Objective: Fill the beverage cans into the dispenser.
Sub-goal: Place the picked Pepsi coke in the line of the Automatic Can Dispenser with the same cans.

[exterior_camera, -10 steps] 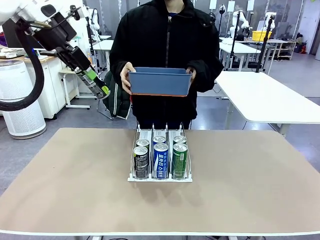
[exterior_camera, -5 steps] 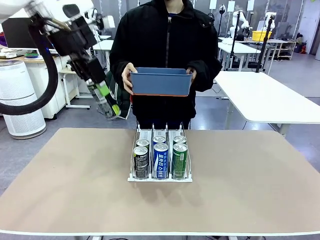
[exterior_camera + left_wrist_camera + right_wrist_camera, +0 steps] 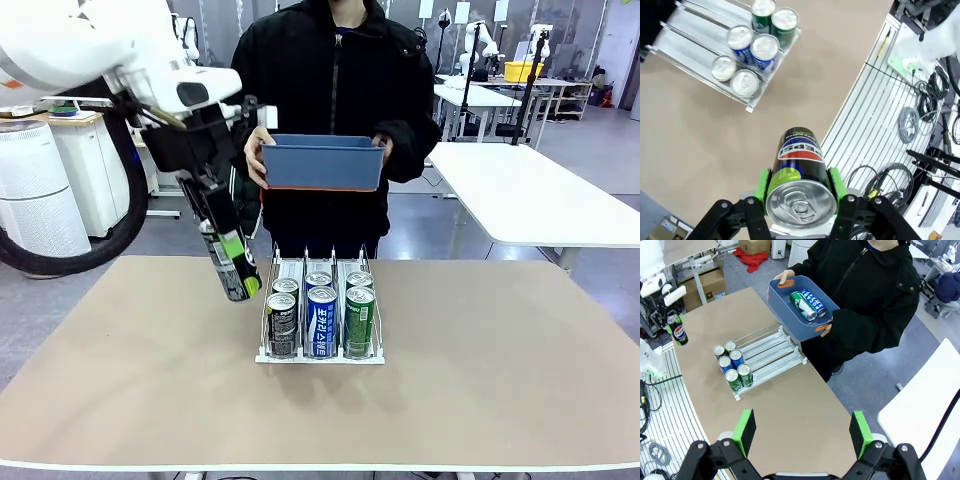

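Green pads [image 3: 761,184] of my left gripper [image 3: 800,189] clamp a black Pepsi can [image 3: 236,266], tilted above the table [image 3: 480,370] just left of the dispenser [image 3: 322,359] holding six cans [image 3: 322,318]; my right gripper [image 3: 802,432] gapes wide.

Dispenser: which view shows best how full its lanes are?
The right wrist view: it looks down on the whole dispenser, with two cans in each lane and the rest bare. The left wrist view also shows six can tops, but the picture edge cuts its far end. The front view sees it end-on, so front cans partly hide those behind.
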You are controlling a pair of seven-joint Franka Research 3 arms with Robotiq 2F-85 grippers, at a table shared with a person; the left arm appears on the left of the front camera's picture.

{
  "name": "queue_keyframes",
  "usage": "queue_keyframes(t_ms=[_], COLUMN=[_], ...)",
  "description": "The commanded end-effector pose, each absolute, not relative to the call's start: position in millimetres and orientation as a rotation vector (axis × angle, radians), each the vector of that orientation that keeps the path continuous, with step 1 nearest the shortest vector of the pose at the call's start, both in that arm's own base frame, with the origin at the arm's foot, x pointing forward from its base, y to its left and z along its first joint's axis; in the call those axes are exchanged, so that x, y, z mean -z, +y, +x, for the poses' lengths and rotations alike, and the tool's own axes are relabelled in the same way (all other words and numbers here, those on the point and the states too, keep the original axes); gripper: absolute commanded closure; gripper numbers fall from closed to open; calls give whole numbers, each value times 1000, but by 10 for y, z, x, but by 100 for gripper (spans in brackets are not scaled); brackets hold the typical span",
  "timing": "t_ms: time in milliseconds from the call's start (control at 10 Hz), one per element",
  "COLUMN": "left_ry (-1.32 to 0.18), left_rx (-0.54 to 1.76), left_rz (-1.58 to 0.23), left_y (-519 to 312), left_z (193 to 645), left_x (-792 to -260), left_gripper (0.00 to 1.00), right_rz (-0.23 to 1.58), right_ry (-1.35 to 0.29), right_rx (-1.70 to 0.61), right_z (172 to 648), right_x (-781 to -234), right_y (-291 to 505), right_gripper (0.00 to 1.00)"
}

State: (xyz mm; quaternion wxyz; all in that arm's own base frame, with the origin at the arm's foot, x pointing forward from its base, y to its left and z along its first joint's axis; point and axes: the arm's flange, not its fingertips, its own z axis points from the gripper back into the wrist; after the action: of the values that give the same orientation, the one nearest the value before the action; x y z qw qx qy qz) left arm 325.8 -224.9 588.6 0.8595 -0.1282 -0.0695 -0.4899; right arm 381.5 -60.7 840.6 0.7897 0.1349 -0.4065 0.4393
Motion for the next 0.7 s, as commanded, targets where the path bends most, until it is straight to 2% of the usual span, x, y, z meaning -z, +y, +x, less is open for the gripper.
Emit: queue_keyframes(t_ms=[0, 300, 600], left_ry=[-141, -128, -96], left_rx=[1059, 1083, 1057], left_rz=[-285, -256, -277], left_y=[-2278, -2282, -2328], left_z=[3319, 3437, 3334], left_x=[-5803, -5743, -5678], left_gripper=[43, 43, 43], right_rz=[291, 291, 291], right_ry=[-876, -876, -876], right_rx=[-947, -947, -947], right_z=[3808, 3808, 3808], right_x=[-8407, -8407, -8407], right_y=[-604, -604, -604], right_gripper=[0, 0, 0])
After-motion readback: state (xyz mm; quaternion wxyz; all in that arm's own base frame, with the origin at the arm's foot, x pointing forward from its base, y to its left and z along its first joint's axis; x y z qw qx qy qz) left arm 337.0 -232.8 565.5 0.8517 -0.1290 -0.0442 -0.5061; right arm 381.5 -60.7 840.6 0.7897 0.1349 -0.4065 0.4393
